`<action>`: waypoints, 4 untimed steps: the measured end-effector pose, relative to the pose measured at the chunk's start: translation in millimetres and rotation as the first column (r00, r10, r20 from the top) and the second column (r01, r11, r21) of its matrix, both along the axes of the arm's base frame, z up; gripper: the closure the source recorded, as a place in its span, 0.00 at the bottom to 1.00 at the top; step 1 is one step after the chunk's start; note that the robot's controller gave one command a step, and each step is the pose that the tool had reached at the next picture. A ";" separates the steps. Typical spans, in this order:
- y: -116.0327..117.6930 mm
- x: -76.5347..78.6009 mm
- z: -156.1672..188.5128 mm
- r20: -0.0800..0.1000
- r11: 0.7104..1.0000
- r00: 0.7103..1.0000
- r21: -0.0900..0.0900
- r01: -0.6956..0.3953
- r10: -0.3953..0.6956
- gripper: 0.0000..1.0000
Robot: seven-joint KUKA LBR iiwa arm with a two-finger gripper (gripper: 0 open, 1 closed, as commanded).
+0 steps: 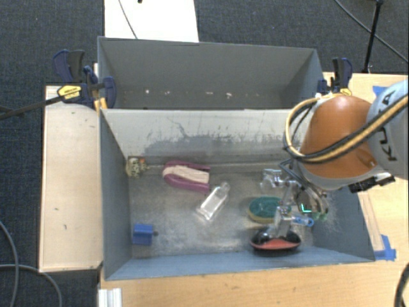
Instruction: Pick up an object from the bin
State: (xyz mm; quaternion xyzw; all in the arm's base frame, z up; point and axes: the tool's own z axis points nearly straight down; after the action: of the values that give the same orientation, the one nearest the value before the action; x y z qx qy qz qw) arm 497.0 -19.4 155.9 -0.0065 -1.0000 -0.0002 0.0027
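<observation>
Orange and rounded, the arm's wrist cover sits nearest us, looped with cables. Below it the gripper hangs low in the grey bin. Its tip is just on the near side of a teal disc, over a black-and-red oval thing lying by the bin's front wall. We judge that oval the likeliest pick, since the gripper stands over it. We cannot tell whether the gripper is spread or pressed together, nor whether it touches the oval. Left of the teal disc lies a clear little bottle, further left and back a purple-and-pink brush, and far left a small blue block. All three are well apart, so only the wall and the teal disc crowd the approach.
</observation>
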 end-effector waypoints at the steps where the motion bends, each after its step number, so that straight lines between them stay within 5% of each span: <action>1: -15.6 5.6 -86.9 0.003 0.922 0.922 -0.001 0.387 -0.387 0.00; 2: -15.8 6.5 -85.2 0.008 0.923 0.923 0.000 0.384 -0.384 1.00; 3: -53.9 0.6 -54.5 0.019 0.910 0.910 0.006 0.414 -0.414 1.00; 4: -56.3 14.8 -6.5 0.013 0.916 0.916 0.002 0.401 -0.401 1.00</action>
State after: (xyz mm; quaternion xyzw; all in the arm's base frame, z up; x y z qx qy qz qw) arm 511.8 -75.7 149.3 -0.2114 -0.9774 -0.0004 -0.0039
